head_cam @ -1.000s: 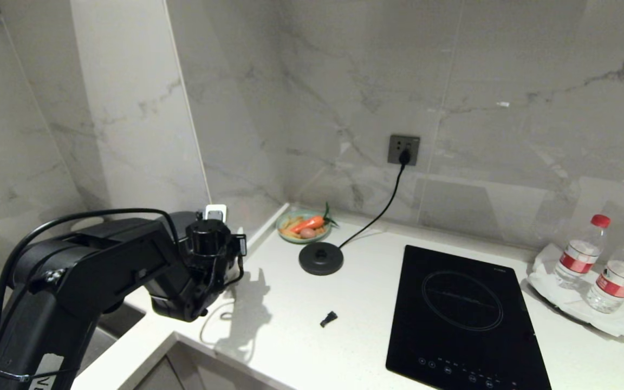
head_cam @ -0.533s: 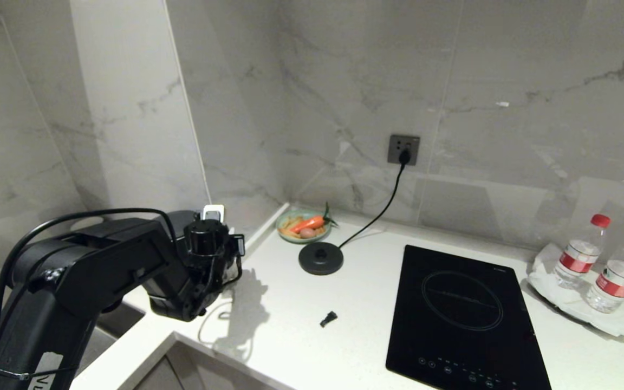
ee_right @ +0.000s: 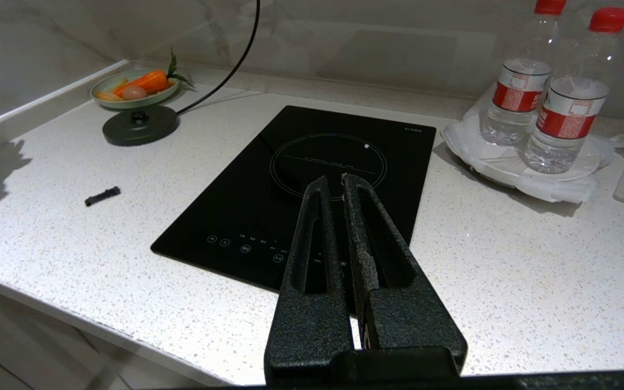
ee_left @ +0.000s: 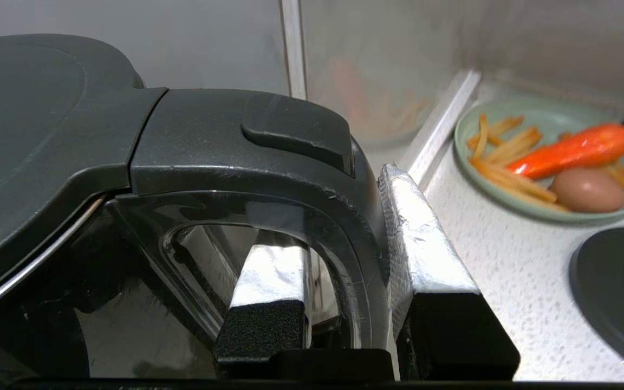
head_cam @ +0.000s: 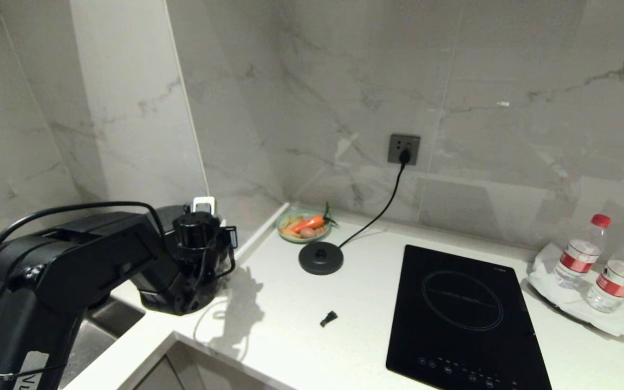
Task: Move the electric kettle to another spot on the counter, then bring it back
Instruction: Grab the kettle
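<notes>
One glossy black electric kettle point(ee_left: 73, 162) w/ flat lid, loop handle point(ee_left: 312, 179) clamped by left end effector point(ee_left: 344, 260).

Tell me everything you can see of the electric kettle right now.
The electric kettle is glossy black, seemingly plastic, with a flat lid, a raised thumb tab at the top of its loop handle, and a shiny reflective body below. The left gripper is shut on the handle, one foil-wrapped finger inside the loop, the other outside. In the head view it sits at the counter's far left corner, almost wholly hidden behind the left arm, off its round base. Whether its bottom touches the counter cannot be seen.
</notes>
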You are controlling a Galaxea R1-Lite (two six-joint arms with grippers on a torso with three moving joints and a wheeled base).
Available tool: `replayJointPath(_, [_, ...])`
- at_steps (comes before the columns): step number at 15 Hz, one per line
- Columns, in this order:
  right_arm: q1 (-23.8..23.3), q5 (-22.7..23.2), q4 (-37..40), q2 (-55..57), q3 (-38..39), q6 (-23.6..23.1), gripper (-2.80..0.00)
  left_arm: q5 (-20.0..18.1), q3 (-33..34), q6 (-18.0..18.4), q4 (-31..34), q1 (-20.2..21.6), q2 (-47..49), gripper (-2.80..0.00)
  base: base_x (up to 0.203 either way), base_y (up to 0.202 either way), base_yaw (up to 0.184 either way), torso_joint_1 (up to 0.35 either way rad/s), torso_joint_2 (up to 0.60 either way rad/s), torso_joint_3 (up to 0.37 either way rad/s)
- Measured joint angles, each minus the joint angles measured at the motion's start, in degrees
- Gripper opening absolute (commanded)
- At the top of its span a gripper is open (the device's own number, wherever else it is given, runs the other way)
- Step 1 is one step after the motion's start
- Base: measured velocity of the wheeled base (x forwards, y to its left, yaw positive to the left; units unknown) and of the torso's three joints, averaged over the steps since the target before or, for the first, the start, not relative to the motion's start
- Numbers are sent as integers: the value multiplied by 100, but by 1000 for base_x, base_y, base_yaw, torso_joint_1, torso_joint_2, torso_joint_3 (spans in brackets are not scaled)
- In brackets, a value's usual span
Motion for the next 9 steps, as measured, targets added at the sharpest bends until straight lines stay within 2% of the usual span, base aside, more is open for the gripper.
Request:
replayJointPath(4, [0, 0, 0, 0, 0, 0, -280, -8, 432, 11, -103, -26, -411, -280, 0, 0, 0, 0, 0, 0])
replayJointPath(9, [0, -2, 2, 0, 0, 0, -280, -37, 1693, 22, -820, -90, -924, -280, 0, 0, 0, 0, 0, 0])
